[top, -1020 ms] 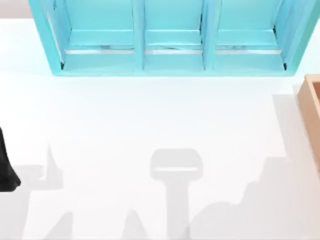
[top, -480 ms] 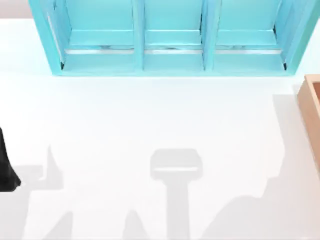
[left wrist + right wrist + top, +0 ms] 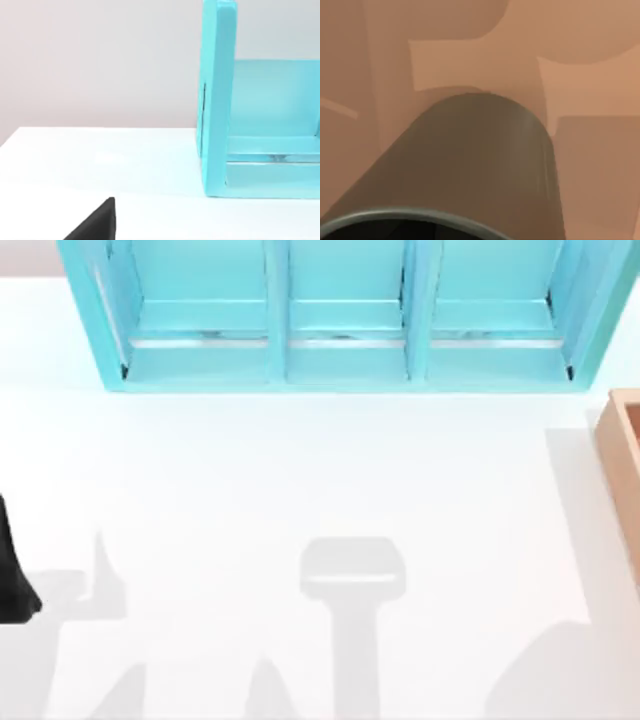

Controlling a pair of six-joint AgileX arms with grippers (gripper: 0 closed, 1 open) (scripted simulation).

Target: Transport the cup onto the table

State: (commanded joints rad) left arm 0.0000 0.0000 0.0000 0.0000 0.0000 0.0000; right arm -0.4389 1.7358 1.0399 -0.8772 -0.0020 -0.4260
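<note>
Grey-olive cup (image 3: 485, 165) is seen close up in the right wrist view, against tan wood surfaces that look like the inside of the wooden box (image 3: 625, 465). Its dark mouth sits at the near edge of that view. Judged from this, the cup is inside or just above the box, at the right of the white table (image 3: 300, 470), well apart from the blue shelf unit (image 3: 340, 320) at the table's far side.

Right gripper state cannot be told; whether the cup is grasped or merely approached is not shown. A large shadow is cast on the table near the box, at the right front, likely from the right arm.

Left arm is parked at the table's left edge, well apart from the box; a black part of it (image 3: 12, 580) is seen in the top view. A dark corner (image 3: 95, 222) appears in the left wrist view, probably part of the left gripper, but whether it is released or clenched cannot be told. The shelf's side panel is seen from there too.

Progress, as a judgement: early. Cup is not yet on the table. Left to do: lift out of the box, carry over the bare table between box and shelf, set down upright, release.
</note>
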